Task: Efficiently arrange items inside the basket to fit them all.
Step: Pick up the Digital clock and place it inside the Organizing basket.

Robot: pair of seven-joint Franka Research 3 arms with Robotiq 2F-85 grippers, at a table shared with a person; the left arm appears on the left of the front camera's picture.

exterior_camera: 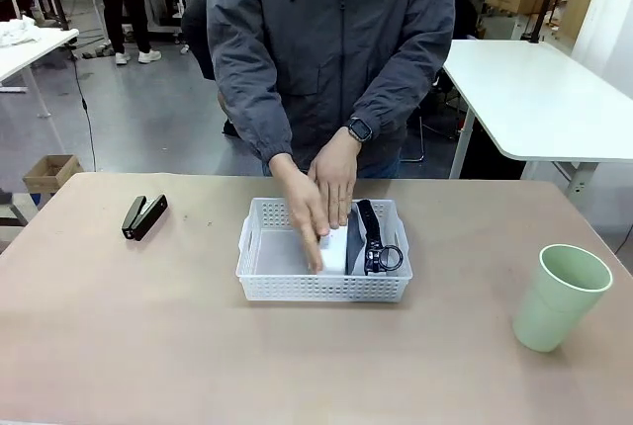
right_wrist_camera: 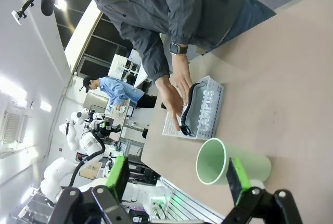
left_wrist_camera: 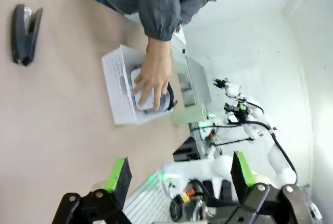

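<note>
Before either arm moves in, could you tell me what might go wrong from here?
The person's hands are inside the basket, so an arm reaching in now could hit them. The pouch and device take up its right half; the bulky cup and stapler may not both fit beside them.

Cardboard box (exterior_camera: 51,173) on the floor, left — white table (exterior_camera: 539,99) behind, right.

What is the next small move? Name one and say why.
Probably ease the open right gripper toward the cup, which stands outside the basket, ahead of that gripper. The person's hands are in the basket, on the device and pouch, so placing should wait.
</note>
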